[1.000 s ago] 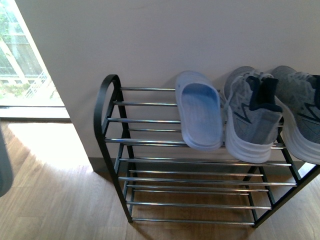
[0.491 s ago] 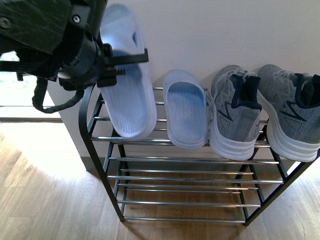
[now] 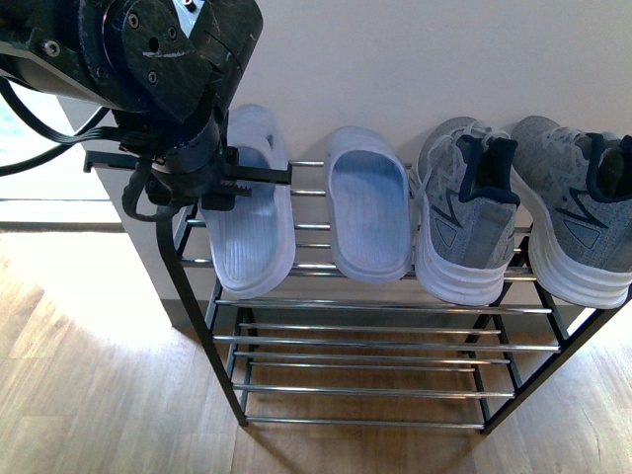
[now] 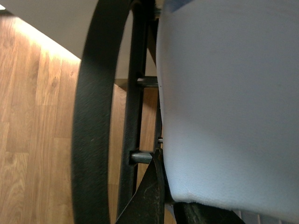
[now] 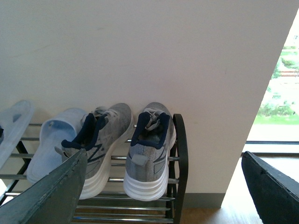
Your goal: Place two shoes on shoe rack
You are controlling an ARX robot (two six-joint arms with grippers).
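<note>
Since half a second ago the left arm has come down and brought the left slide sandal (image 3: 249,212) from above the rack onto the top tier, where it now lies on the bars. Largest in view, the shoe rack (image 3: 375,306) stands on a wooden floor (image 3: 89,375) against a pale wall (image 3: 415,59), its black side frame curving up at the left end and chrome bars running across. On its top tier, from left to right, sit that sandal, the second slide sandal (image 3: 368,217) just beside it, then the two grey sneakers (image 3: 464,222), heels toward the near side. The left gripper (image 3: 237,178) is clamped on the left edge of the left slide sandal; in the left wrist view pale blue rubber fills the frame next to the black frame loop. The right gripper (image 5: 163,186) hangs well back from the rack, its fingers (image 5: 49,193) spread wide and holding nothing.
</note>
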